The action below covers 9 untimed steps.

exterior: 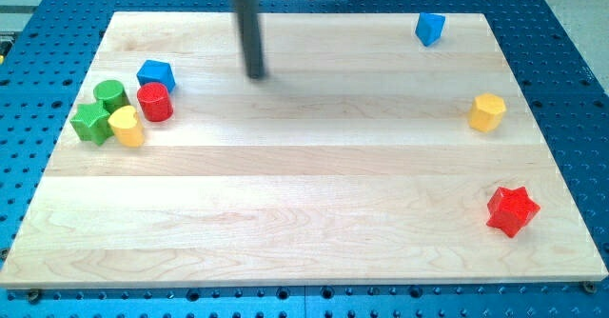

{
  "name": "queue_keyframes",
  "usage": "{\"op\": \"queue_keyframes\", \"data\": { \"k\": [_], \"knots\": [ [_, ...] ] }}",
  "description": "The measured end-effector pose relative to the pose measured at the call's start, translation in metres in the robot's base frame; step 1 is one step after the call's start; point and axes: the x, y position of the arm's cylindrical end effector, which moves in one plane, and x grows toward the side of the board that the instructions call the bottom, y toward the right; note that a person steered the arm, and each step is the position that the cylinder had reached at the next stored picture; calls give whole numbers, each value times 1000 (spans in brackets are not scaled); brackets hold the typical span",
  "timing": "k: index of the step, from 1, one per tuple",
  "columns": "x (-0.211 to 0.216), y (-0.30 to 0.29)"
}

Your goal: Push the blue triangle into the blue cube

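Observation:
The blue triangle (pixel 430 28) lies near the view's top right, close to the board's top edge. The blue cube (pixel 155 73) sits at the view's left, at the top of a cluster of blocks. My tip (pixel 256 74) moves over the board in the upper middle, about a hundred pixels right of the blue cube and far to the left of the blue triangle. It touches no block.
Beside the blue cube are a red cylinder (pixel 154 101), a green cylinder (pixel 110 94), a green star (pixel 91 122) and a yellow block (pixel 127 126). A yellow hexagonal block (pixel 487 111) sits at the right edge. A red star (pixel 512 210) lies at the bottom right.

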Motion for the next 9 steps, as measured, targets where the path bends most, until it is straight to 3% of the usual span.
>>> {"op": "queue_keyframes", "data": {
  "k": [3,4,5,6,7,8,9],
  "knots": [
    [-7,197],
    [-46,278],
    [-106,291],
    [-120,225],
    [-63,166],
    [-63,204],
    [-27,214]
  ]
}}
